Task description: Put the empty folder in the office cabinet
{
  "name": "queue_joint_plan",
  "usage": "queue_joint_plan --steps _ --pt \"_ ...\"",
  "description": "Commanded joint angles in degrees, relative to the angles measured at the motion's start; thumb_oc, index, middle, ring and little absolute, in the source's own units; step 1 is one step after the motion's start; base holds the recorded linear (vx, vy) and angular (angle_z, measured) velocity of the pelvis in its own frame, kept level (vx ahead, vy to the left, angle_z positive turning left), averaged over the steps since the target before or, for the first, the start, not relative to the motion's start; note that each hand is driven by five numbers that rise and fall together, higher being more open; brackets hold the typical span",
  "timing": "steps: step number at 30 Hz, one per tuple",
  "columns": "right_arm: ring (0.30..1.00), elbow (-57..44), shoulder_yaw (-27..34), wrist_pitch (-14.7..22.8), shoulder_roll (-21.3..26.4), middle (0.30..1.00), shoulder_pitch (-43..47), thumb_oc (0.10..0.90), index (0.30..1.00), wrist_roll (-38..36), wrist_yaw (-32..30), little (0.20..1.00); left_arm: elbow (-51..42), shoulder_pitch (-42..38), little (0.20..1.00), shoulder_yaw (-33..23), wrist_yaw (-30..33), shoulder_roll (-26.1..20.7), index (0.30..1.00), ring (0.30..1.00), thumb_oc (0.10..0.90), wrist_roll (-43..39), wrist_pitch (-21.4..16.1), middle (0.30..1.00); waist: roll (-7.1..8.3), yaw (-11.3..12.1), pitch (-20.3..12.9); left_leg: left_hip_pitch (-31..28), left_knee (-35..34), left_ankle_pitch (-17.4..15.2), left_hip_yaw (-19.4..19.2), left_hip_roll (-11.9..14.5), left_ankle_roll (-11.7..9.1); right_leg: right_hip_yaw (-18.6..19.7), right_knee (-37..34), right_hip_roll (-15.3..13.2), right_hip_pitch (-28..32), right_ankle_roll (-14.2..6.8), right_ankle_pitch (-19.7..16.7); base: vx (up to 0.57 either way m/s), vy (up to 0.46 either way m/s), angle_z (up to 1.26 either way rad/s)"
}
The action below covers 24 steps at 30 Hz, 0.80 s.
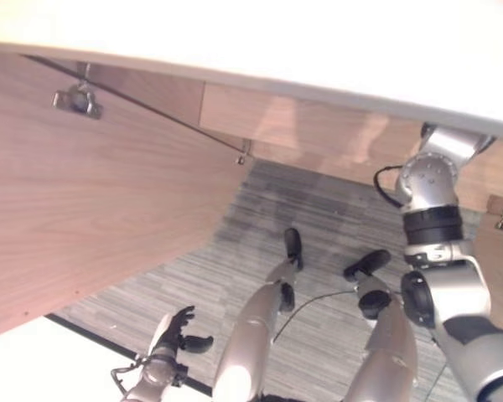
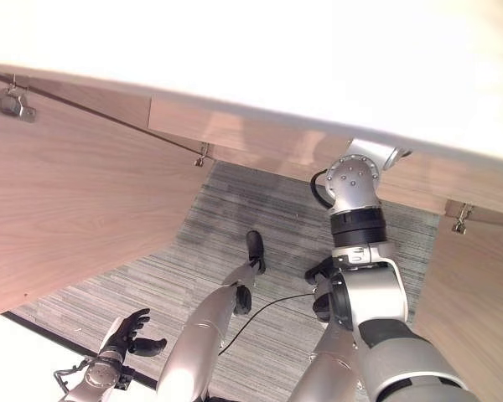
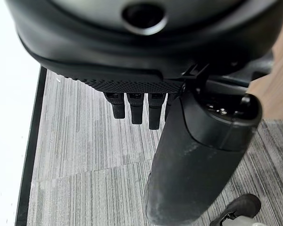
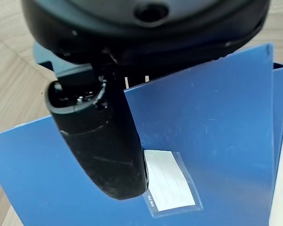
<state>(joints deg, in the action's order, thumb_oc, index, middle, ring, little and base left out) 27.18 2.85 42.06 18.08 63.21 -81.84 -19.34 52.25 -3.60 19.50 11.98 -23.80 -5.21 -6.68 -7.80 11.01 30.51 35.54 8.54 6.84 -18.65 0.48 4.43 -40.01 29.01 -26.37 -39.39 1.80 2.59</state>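
Left to right: the left hand [image 1: 174, 333] hangs low over the grey striped carpet [image 1: 260, 218], its fingers [image 3: 134, 107] loosely extended and its thumb [image 3: 198, 155] apart from them, with nothing in its grasp. Beside it stands a wood-grain cabinet door [image 1: 84, 209], open, with a metal hinge [image 1: 77, 99] on its inner face. Above runs the pale top edge of the cabinet [image 1: 318, 50].

At right, the right arm reaches up under that edge. In its wrist view, the right hand [image 4: 108, 141] is closed on a blue folder [image 4: 217, 122], with the thumb pressed against its broad face. The folder is a flat, glossy, box-type file bearing a clear label pocket [image 4: 172, 181] with a white ruled card, just beside the thumb tip. Light wood [image 4: 14, 80] shows behind the folder.
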Motion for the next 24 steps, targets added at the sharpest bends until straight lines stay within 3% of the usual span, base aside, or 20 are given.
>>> queue_joint_plan --steps 1,2,7,12,24 --pt "0.439 -5.7 -2.6 -1.2 8.8 0.439 10.4 0.493 0.439 6.3 4.5 0.439 4.6 4.2 0.9 2.1 2.1 -5.2 0.9 0.9 0.8 1.4 1.0 0.9 -0.88 1.9 -0.7 -5.7 -2.2 -7.6 2.6 -0.2 -5.6 2.3 -0.1 -3.2 1.1 -12.4 -5.7 0.03 -0.002 0.05" --pt "0.9 -5.4 -2.7 -0.9 9.4 0.9 10.5 0.8 0.9 5.6 5.2 0.9 5.0 4.2 0.9 2.0 2.2 -5.0 0.9 0.9 0.8 1.7 0.9 0.9 -0.98 1.9 -0.7 -5.7 -2.2 -7.7 2.6 -0.3 -5.5 2.4 0.1 -3.3 1.0 -12.5 -5.7 0.0 0.0 0.0" --pt "0.9 -3.9 -3.1 -1.2 9.1 0.9 9.8 0.8 0.9 3.7 6.1 0.9 5.9 4.0 0.9 2.2 2.5 -5.1 0.9 0.9 0.8 2.2 0.9 0.9 -0.92 1.9 -0.7 -5.6 -1.9 -7.9 2.6 -0.4 -5.4 2.7 0.7 -3.6 0.5 -12.5 -5.7 0.01 0.005 0.06" --pt "0.9 0.4 -4.3 -4.8 7.8 0.9 9.3 0.8 0.9 3.8 5.1 0.9 8.1 3.6 0.9 1.9 2.5 -4.5 0.9 0.9 0.8 2.0 1.8 0.9 0.25 1.2 -0.7 -5.1 -1.8 -8.1 2.0 -0.3 -5.3 3.0 0.3 -3.3 -0.1 -12.4 -6.4 0.0 0.001 0.02" --pt "0.9 -0.4 -5.4 -5.7 5.9 0.9 8.5 0.8 0.9 2.9 6.4 0.9 7.7 3.9 0.9 1.4 2.7 -4.4 0.9 0.9 0.8 1.5 1.9 0.9 0.77 1.0 -0.7 -4.9 -2.0 -8.2 1.8 0.0 -5.3 2.9 -0.5 -2.9 -0.1 -12.2 -6.8 0.0 0.0 0.0"
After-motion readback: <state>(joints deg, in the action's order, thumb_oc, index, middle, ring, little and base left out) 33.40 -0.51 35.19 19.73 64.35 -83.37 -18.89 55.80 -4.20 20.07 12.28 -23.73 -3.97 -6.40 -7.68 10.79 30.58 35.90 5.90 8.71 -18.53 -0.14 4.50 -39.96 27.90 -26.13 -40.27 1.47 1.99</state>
